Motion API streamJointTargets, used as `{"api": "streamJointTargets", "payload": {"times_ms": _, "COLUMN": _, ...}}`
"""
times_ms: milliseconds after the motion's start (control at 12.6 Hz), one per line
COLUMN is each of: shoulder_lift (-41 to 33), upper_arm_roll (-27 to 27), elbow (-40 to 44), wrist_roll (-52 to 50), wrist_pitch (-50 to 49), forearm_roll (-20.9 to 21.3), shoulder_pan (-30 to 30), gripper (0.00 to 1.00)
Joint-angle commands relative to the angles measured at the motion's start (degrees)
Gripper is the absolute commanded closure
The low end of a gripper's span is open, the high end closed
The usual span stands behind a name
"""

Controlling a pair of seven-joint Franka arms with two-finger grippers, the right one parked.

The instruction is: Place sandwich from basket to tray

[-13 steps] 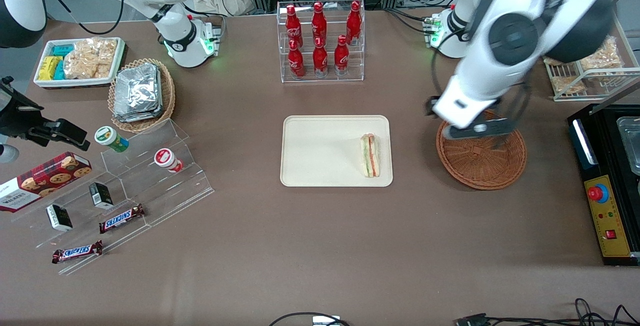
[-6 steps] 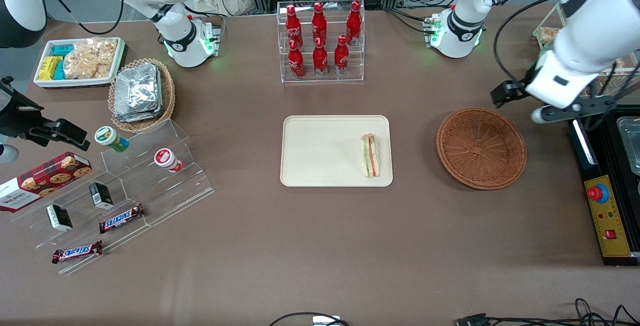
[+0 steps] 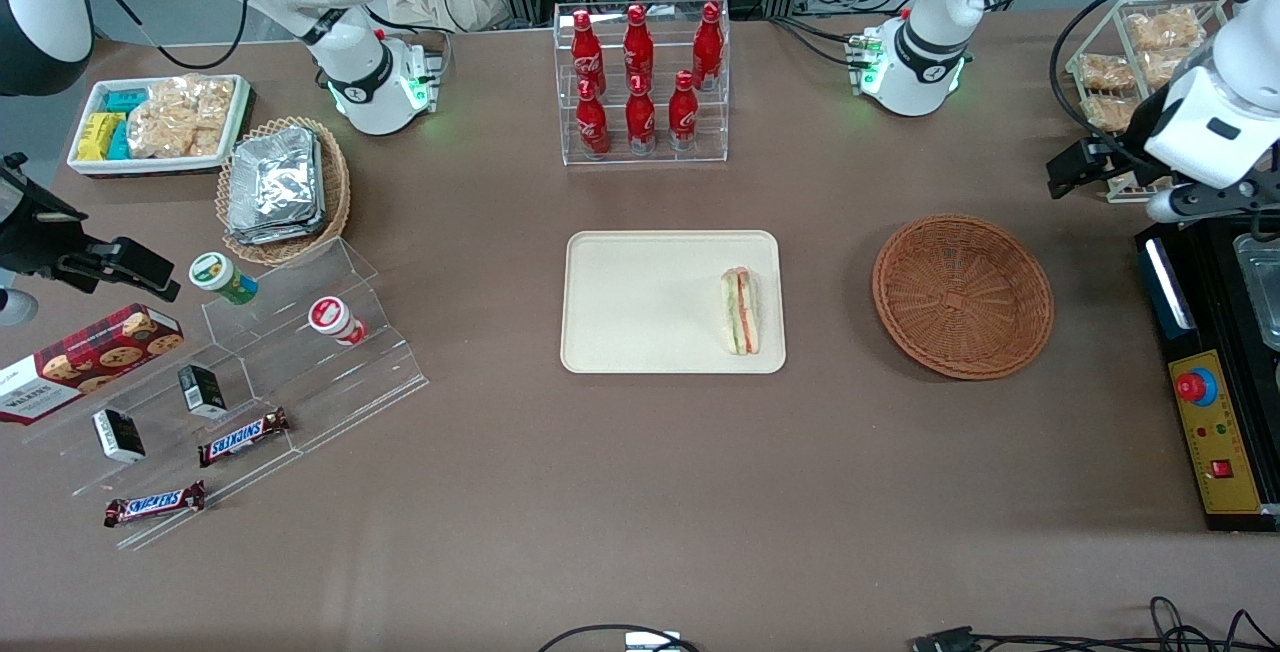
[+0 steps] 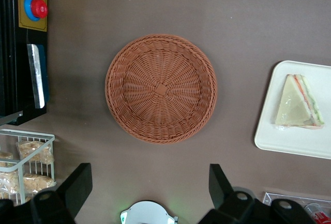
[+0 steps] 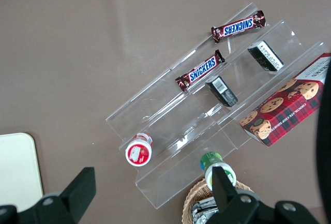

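The sandwich (image 3: 741, 310) lies flat on the cream tray (image 3: 640, 302), near the tray's edge that faces the basket. It also shows in the left wrist view (image 4: 296, 102) on the tray (image 4: 295, 144). The reddish-brown basket (image 3: 962, 294) is empty and stands beside the tray; the left wrist view shows its bare woven bottom (image 4: 161, 88). My left gripper (image 3: 1210, 200) is open and empty, raised high at the working arm's end of the table, off to the side of the basket. In the left wrist view the gripper (image 4: 149, 175) has its fingers spread wide.
A clear rack of red cola bottles (image 3: 640, 82) stands farther from the camera than the tray. A wire rack of snack bags (image 3: 1140, 62) and a black box with a red button (image 3: 1205, 382) sit at the working arm's end. A foil-packet basket (image 3: 282, 187) and an acrylic stand (image 3: 250, 372) lie toward the parked arm's end.
My left gripper has swung from above the basket out toward the working arm's end of the table. The sandwich stays on the tray and the basket stays empty.
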Motion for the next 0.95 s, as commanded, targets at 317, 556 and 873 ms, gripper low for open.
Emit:
{"api": "streamJointTargets", "payload": {"times_ms": 317, "shoulder_lift": -0.8, "upper_arm_roll": 1.3, "elbow": -0.5, "wrist_roll": 2.6, "wrist_pitch": -0.6, "forearm_roll": 0.1, "shoulder_pan": -0.4, "gripper": 0.0}}
{"api": "streamJointTargets", "payload": {"times_ms": 556, "shoulder_lift": -0.9, "upper_arm_roll": 1.3, "elbow": -0.4, "wrist_roll": 2.6, "wrist_pitch": -0.6, "forearm_roll": 0.1, "shoulder_pan": -0.4, "gripper": 0.0}}
{"api": "streamJointTargets", "payload": {"times_ms": 873, "shoulder_lift": -0.8, "upper_arm_roll": 1.3, "elbow": -0.1, "wrist_roll": 2.7, "wrist_pitch": -0.7, "forearm_roll": 0.2, "shoulder_pan": -0.4, "gripper": 0.0}}
